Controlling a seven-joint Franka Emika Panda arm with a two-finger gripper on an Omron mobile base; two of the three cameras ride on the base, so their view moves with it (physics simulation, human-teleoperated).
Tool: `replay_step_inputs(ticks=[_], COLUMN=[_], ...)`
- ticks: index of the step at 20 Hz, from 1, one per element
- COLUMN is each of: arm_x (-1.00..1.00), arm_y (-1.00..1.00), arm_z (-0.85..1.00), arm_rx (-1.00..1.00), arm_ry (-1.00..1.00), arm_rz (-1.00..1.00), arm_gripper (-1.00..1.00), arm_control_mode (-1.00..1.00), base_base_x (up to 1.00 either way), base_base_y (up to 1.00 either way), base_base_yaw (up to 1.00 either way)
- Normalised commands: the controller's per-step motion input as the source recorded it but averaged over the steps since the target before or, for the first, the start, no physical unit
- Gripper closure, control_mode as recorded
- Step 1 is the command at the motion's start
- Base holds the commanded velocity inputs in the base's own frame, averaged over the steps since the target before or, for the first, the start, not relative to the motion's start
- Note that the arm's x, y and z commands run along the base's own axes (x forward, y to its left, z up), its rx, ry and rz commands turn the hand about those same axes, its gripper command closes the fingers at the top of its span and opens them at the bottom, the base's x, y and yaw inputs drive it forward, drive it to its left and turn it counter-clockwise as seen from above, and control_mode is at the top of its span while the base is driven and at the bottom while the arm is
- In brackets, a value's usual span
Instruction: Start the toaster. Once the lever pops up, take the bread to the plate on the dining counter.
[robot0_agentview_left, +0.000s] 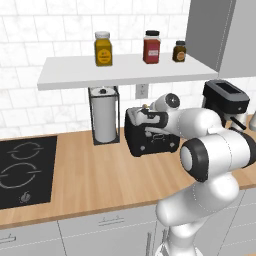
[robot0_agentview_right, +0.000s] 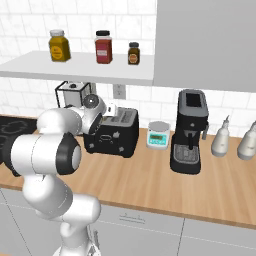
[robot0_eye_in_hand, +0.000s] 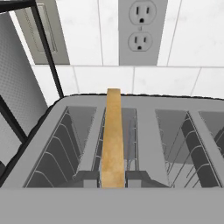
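Left base view: arm reaches over the black toaster (robot0_agentview_left: 150, 132) on the wall worktop (robot0_agentview_left: 100, 175), beside the paper towel holder (robot0_agentview_left: 105, 115).

Right base view: gripper (robot0_agentview_right: 111, 111) sits just above the toaster's top, jaws apart, the bread between them.

Hand view: bread (robot0_eye_in_hand: 113, 135) stands on edge in the second slot, top crust proud of the slot. Likely light, stiff, crumbly; pinch the flat faces near the top, gently.
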Motion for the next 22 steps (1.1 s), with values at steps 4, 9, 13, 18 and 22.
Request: replay_step_inputs(ticks=[4, 9, 13, 18, 22], arm_x=[0.00, 0.00, 0.00, 0.00, -0.04], arm_y=[0.00, 0.00, 0.00, 0.00, 0.00], arm_z=[0.00, 0.00, 0.05, 0.12, 0.19], arm_rx=[0.00, 0.00, 0.00, 0.00, 0.00], arm_ry=[0.00, 0.00, -0.01, -0.03, -0.03], arm_rz=[0.00, 0.00, 0.00, 0.00, 0.00], arm_gripper=[1.00, 1.00, 1.00, 1.00, 1.00], arm_control_mode=[-1.00, -1.00, -1.00, -1.00, -1.00], base_base_x=[0.00, 0.00, 0.00, 0.00, 0.00], base_base_y=[0.00, 0.00, 0.00, 0.00, 0.00], base_base_yaw=[0.00, 0.00, 0.00, 0.00, 0.00])
